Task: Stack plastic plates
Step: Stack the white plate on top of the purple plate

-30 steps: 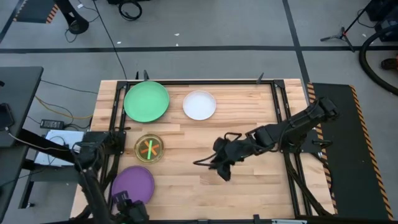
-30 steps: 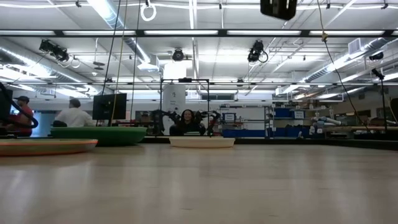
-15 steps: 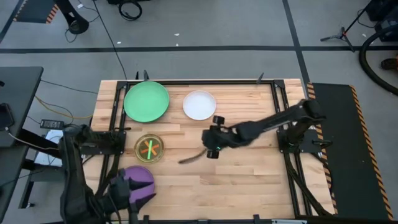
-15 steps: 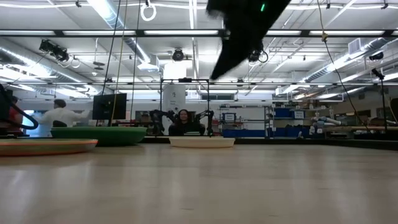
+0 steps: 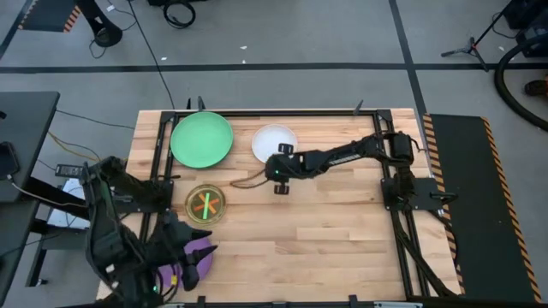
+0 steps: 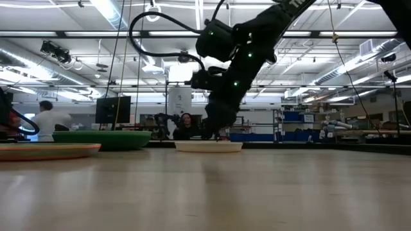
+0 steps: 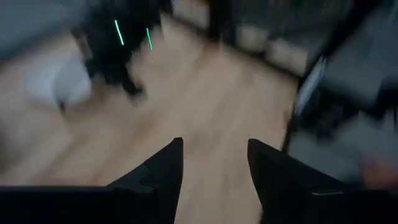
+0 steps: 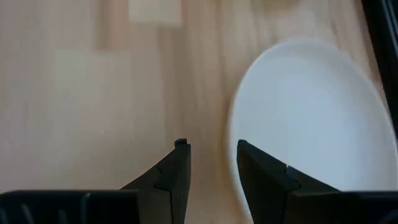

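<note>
Table: the right half and the near middle are bare wood, open to passage from the near edge. Far left corner taken by a green plate; just beside it, apart, a white plate. The right arm reaches across from the right frame to the white plate's near edge, its gripper low over the wood there with fingers parted, barring the middle strip at that height. The left side holds a small plate with orange and green inside, and nearer, a purple plate partly covered by the left gripper, fingers apart. Black frame rails run along both sides.
</note>
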